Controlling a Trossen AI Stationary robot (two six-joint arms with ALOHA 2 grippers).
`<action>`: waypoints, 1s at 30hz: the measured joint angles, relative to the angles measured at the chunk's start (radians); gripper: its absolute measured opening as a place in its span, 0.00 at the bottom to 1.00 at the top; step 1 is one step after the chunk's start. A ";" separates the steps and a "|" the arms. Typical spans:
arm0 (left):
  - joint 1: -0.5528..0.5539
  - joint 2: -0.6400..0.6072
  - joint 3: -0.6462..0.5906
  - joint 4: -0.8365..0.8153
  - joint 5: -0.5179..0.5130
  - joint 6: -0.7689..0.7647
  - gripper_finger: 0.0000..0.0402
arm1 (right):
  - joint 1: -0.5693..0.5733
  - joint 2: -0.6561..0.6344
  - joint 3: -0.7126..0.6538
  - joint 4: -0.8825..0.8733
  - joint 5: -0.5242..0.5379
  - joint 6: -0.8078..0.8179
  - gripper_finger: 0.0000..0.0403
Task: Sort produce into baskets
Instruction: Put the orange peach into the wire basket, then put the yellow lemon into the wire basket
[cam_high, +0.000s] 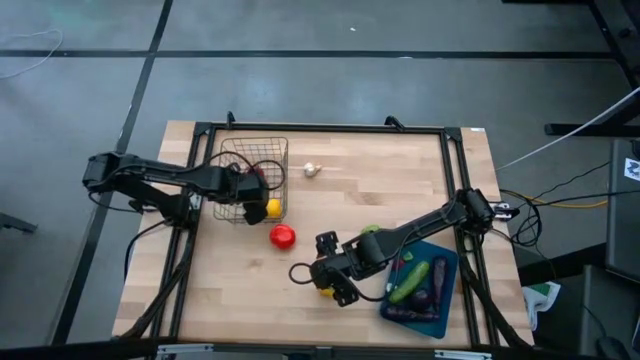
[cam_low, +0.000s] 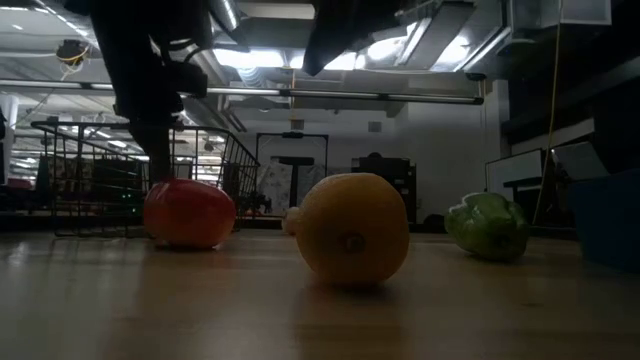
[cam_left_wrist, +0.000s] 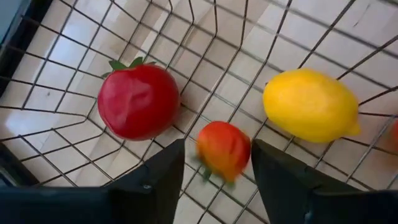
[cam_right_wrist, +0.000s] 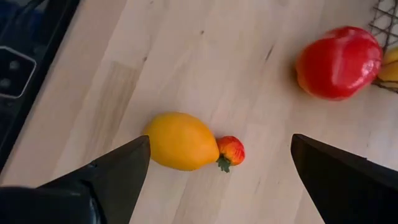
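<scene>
My workplace, a lab or workshop, bare concrete floor (cam_high: 350, 60), ceiling strip lights (cam_low: 400, 45), my wooden table (cam_high: 370, 190), loose cables (cam_high: 560, 195)

The left gripper (cam_high: 252, 185) reaches into the wire-mesh basket (cam_high: 262, 152) at the table's (cam_high: 380, 170) far left, beside a yellow lemon (cam_high: 273, 208). A red tomato (cam_high: 282, 236) lies just outside. The right gripper (cam_high: 328, 278) hovers near centre; the teal tray (cam_high: 445, 290) holds green and purple produce (cam_high: 415, 281). White garlic (cam_high: 312, 169) sits alone.

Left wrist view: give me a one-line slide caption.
Left gripper open over the wire basket, a small red fruit between its fingers, beside a tomato and a lemon.
</scene>
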 joint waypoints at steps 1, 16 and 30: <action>0.003 0.004 0.000 0.000 0.002 0.000 0.47 | 0.000 0.000 0.000 0.000 -0.001 -0.017 0.96; 0.051 0.011 0.000 0.002 0.063 -0.007 0.54 | 0.001 0.000 -0.018 0.027 -0.001 -0.341 0.96; 0.063 0.011 0.000 0.046 0.064 -0.025 0.52 | 0.002 0.000 -0.139 0.140 -0.054 -0.596 0.96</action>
